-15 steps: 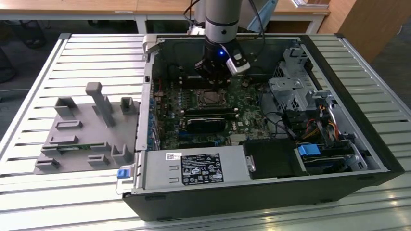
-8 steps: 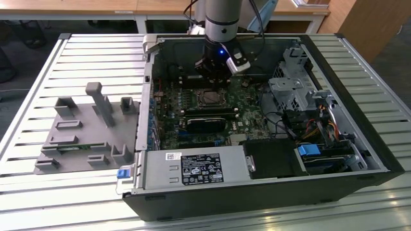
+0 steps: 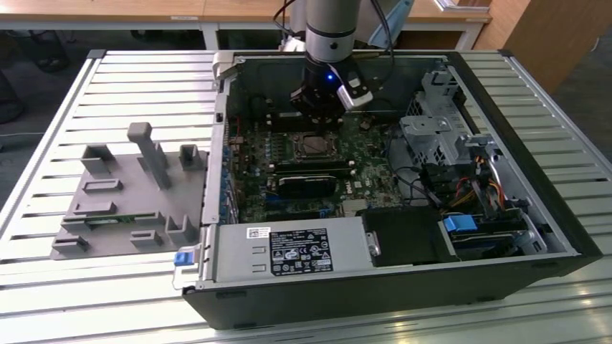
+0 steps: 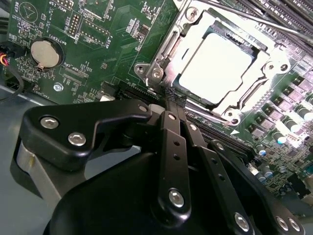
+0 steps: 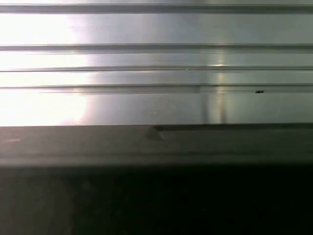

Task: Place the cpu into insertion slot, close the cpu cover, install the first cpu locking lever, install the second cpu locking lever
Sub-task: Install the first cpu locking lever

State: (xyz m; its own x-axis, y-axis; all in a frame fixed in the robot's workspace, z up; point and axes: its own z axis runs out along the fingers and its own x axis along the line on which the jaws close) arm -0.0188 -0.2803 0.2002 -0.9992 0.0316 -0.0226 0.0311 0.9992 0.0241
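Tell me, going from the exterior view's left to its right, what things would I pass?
Grey plastic fixture → green motherboard with the cpu under the gripper → silver drive cage → blue-tabbed drive bay.

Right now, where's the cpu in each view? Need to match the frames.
Exterior view: the cpu sits in the insertion slot on the green motherboard, mid-case, just below the gripper.
Second wrist view: the cpu shows bright, framed by the silver cpu cover, just beyond the gripper.
First wrist view: ribbed metal and a dark edge; no cpu.
Shared landmark: the green motherboard.
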